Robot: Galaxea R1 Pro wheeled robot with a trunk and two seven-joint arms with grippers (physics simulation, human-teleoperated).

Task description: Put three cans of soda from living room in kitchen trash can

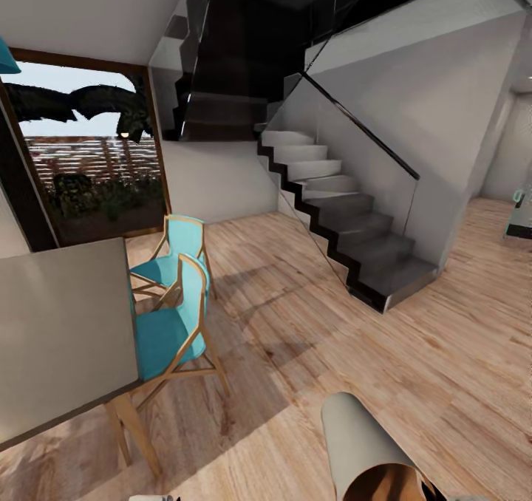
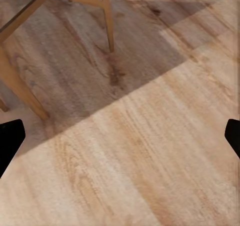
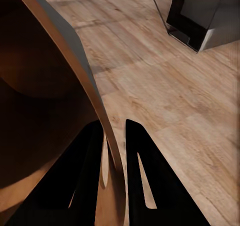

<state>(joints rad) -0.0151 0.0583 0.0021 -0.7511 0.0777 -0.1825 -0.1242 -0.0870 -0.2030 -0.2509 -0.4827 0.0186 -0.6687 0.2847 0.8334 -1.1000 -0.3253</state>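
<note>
Right end effector point(image 3: 116, 178) clamps the rim of the matte grey, copper-lined tapered bin point(image 1: 355, 431) (lower right of frame); left end effector point(image 2: 120, 138) spread wide above light wood plank floor point(image 1: 310, 338).

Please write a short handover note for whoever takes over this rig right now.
Right gripper: shut on the rim of the trash can, one finger inside, one outside; the bin is carried tilted at the lower edge of the head view.
Left gripper: open, empty, over the wood floor.
Ahead: a staircase, a grey table with teal chairs.
Soda cans: none located; whether any are binned I cannot tell.
Left: find the cans and bin them.
</note>
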